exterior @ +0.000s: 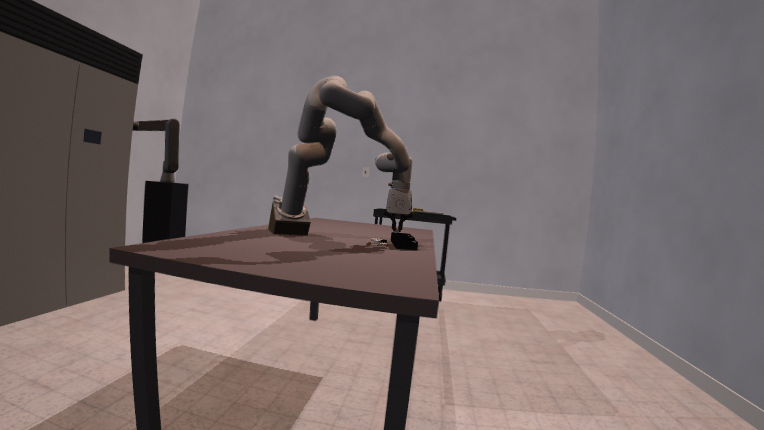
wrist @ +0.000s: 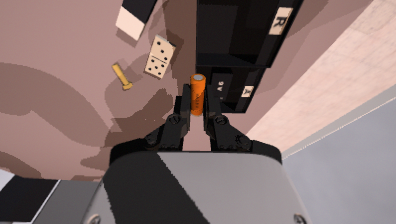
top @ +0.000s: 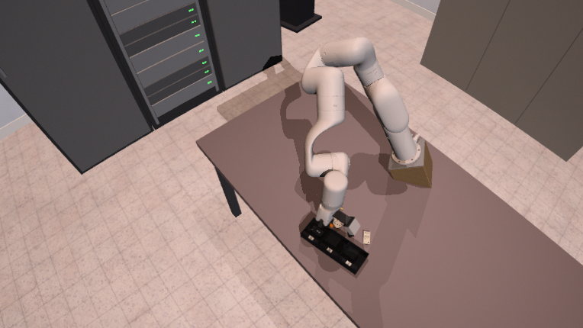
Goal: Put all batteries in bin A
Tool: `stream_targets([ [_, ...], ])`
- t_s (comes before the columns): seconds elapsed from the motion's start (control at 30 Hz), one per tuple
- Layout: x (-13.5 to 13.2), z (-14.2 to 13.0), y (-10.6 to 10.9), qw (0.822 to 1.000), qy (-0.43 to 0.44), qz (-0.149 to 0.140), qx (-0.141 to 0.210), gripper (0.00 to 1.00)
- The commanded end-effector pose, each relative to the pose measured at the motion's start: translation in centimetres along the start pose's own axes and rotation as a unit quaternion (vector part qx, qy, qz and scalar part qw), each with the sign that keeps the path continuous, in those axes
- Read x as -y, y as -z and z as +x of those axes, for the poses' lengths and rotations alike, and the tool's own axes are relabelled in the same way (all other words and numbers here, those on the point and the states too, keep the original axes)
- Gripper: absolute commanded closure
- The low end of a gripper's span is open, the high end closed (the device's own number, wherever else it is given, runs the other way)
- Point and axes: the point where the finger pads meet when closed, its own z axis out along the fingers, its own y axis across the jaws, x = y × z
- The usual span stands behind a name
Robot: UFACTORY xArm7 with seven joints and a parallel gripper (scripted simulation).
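Note:
My gripper point(wrist: 197, 94) point(top: 323, 223) point(exterior: 398, 224) is shut on an orange battery point(wrist: 197, 90) with a grey cap and holds it upright above the table point(top: 449, 244) point(exterior: 267, 267). A row of black bins point(top: 340, 250) point(exterior: 404, 240) stands near the table's edge. In the wrist view the bin marked A point(wrist: 234, 85) lies just right of the battery, and the bin marked R point(wrist: 250, 47) lies beyond it. The battery hangs at the near wall of bin A, over the table's edge of that wall. I can see into bin A.
A domino point(wrist: 159, 56) point(top: 366, 236), a brass bolt point(wrist: 122, 76) and a black and white block point(wrist: 135, 17) lie on the table beside the bins. The arm's base point(top: 410, 165) stands further back. The table edge runs close in front of the bins.

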Motion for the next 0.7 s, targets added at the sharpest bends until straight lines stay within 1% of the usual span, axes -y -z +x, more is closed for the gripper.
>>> stream_targets([
  [0.0, -1.9, -1.0, 0.1, 1.0, 0.003, 0.0, -0.001, 1.0],
  [0.1, -3.5, -2.1, 0.1, 1.0, 0.003, 0.0, -0.001, 1.0],
  [0.6, -3.4, -2.0, 0.1, 1.0, 0.003, 0.0, -0.001, 1.0],
  [0.67, -3.4, -2.0, -0.3, 1.0, 0.003, 0.0, -0.001, 1.0],
])
